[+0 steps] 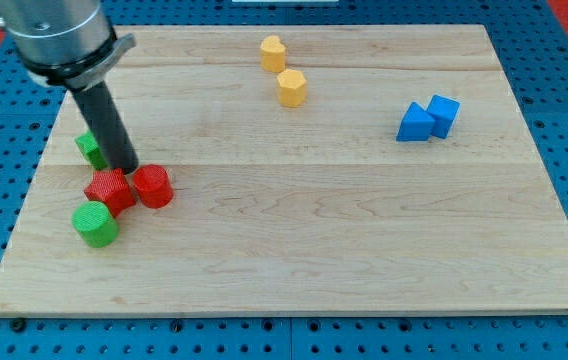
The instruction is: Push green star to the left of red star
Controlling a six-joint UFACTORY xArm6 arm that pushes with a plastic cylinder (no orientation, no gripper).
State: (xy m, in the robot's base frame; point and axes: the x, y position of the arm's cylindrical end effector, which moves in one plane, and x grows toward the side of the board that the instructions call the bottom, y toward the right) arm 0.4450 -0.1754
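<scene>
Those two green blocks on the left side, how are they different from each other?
The upper green block is partly hidden behind the dark rod, so its shape is hard to read; the lower green block shows fully and looks like a round cylinder. The upper one sits above the red star, the lower one below it. My tip ends nearer the upper one. Both share the same green.

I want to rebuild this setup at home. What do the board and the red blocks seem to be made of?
The board looks like pale wood with a matte finish: grain lines and plank seams run across it. The red star and red cylinder look like matte plastic, possibly 3D-printed, since fine ridges show on top. My tip sits at the red star's upper edge.
</scene>
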